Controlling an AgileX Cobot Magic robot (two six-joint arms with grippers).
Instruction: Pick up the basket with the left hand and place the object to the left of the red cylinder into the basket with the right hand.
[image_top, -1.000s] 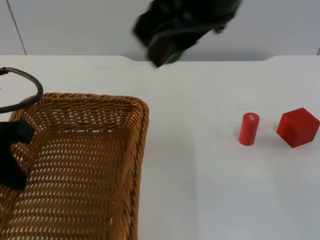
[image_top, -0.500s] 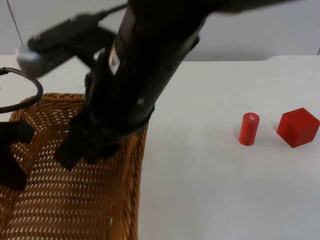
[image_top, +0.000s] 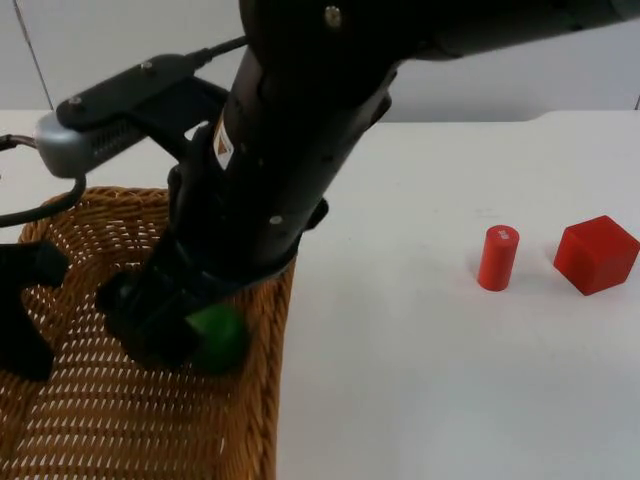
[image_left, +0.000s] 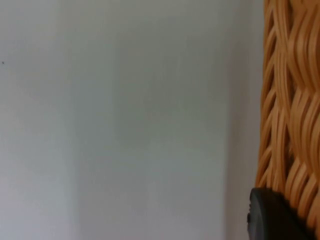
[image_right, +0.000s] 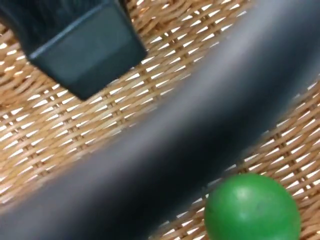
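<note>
- Right gripper (image_top: 175, 335): at lower left of the top view, inside the basket (image_top: 150, 420), partly masked by its own arm; its fingers are spread.
- Green ball (image_top: 218, 338): released from the right gripper over the basket's weave; in the right wrist view the green ball (image_right: 252, 207) is partly cut off at the frame edge.
- Left gripper (image_top: 25, 310): at the basket's left rim, cut off by the frame edge; finger state cannot be told.
- Red cylinder (image_top: 497, 257): upright at right, with a red cube (image_top: 596, 254) just beside it.
- White counter (image_top: 430, 380) ends at a grey wall (image_top: 560, 70).
</note>
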